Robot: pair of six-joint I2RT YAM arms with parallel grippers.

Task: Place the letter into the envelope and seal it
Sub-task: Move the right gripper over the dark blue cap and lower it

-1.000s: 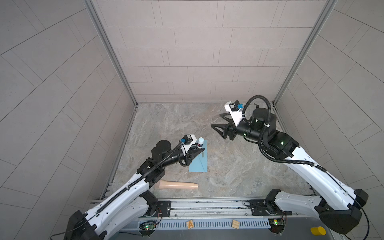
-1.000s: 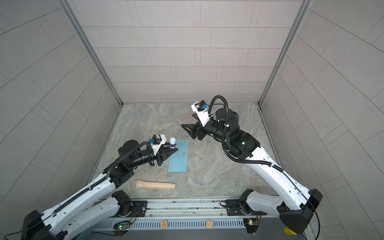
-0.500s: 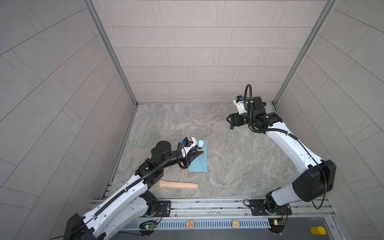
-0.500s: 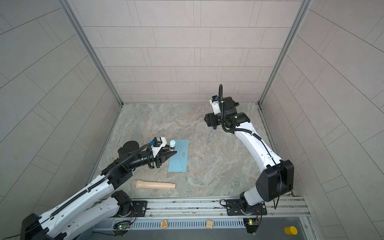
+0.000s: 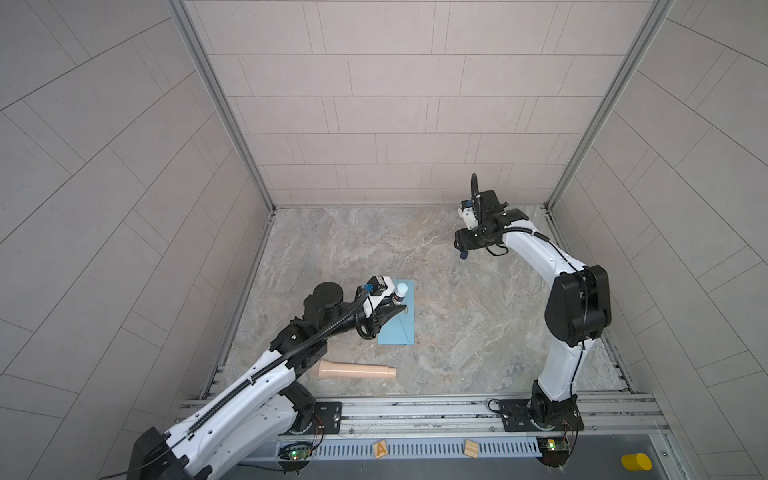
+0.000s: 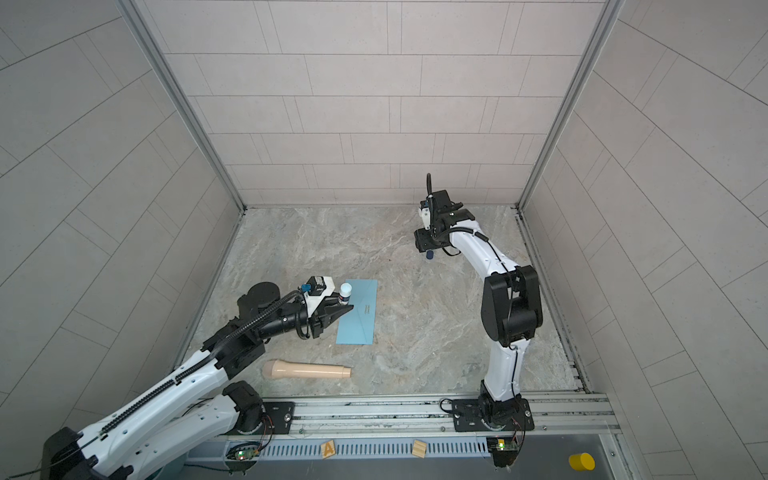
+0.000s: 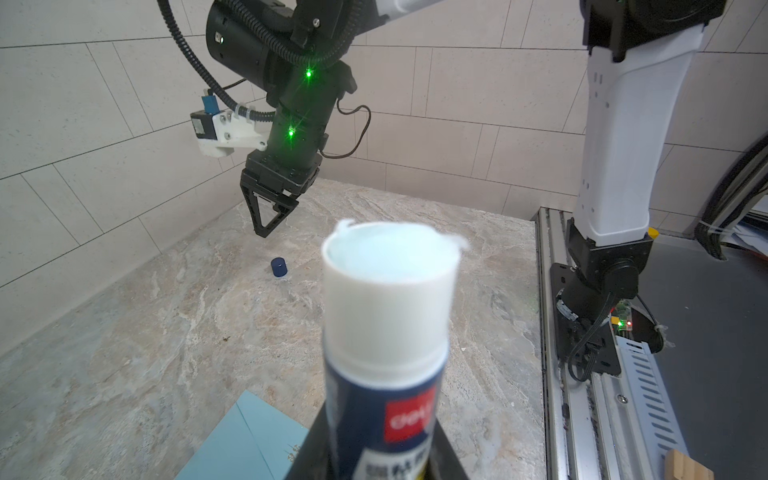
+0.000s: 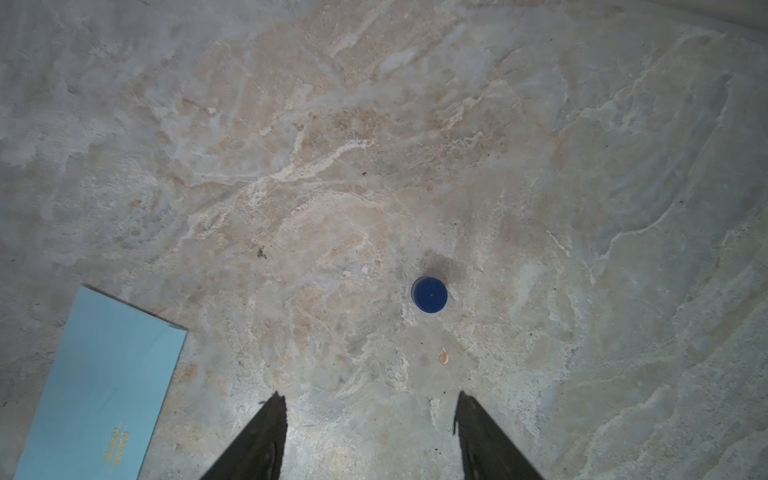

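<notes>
The light blue envelope [image 5: 400,328] [image 6: 357,318] lies flat and closed on the marble table, its small gold mark facing up [image 8: 99,382]. The letter is out of view. My left gripper [image 5: 397,311] [image 6: 345,309] hovers over the envelope's left edge, shut on an uncapped glue stick [image 7: 386,332] [image 5: 401,290] that stands upright between the jaws. My right gripper [image 8: 370,399] [image 7: 264,232] hangs open and empty at the far right, pointing down. The dark blue glue cap [image 8: 429,294] [image 7: 279,267] stands on the table just beyond its fingertips.
A beige handle-shaped cylinder [image 5: 357,370] [image 6: 309,370] lies near the front edge, beside the left arm. Two wooden blocks [image 5: 380,449] and a yellow cylinder [image 5: 636,461] sit past the front rail. Tiled walls close in three sides of the table.
My right gripper swung from the table's middle to the far right and turned to point down over the blue cap. The left gripper and glue stick stayed put.
</notes>
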